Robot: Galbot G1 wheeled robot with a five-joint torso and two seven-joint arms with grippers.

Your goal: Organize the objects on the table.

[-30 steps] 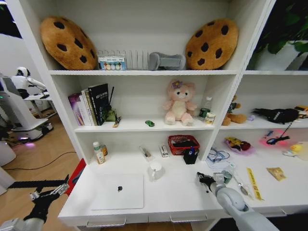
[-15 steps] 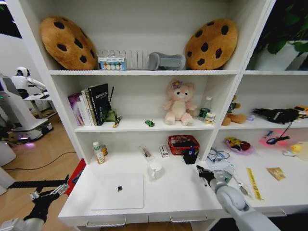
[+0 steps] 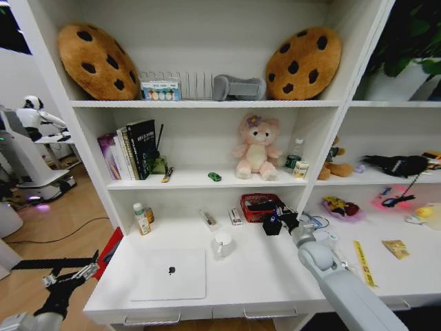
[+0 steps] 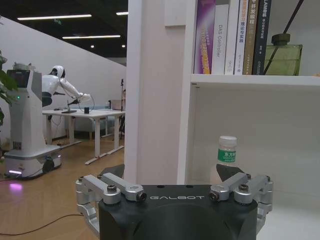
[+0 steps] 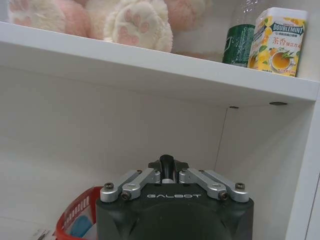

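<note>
Since the earlier frames the right arm has swung from the right part of the table (image 3: pixel 262 276) toward its far side, so the right gripper (image 3: pixel 284 219) now sits by the black holder (image 3: pixel 272 224), just right of the red basket (image 3: pixel 258 205). Whether it carries anything I cannot tell from the head view. In that view the laptop (image 3: pixel 169 274) lies closed and flat on the near left of the table, with a white mug (image 3: pixel 222 243) just right of it. The green car (image 3: pixel 215 177) rests on the shelf above, left of the pink bear (image 3: pixel 256 147). The left gripper (image 3: pixel 69 278) hangs off the table's left edge, parked clear of the work.

In the left wrist view the left gripper (image 4: pixel 172 192) has its fingers spread wide and empty, facing the shelving where a white bottle (image 4: pixel 227 149) stands.

In the right wrist view the right gripper (image 5: pixel 168 172) has its linkages drawn together on a dark piece at the tips, though what it is I cannot say. The basket (image 5: pixel 75 220) lies just beyond, likely the drop place.
</note>
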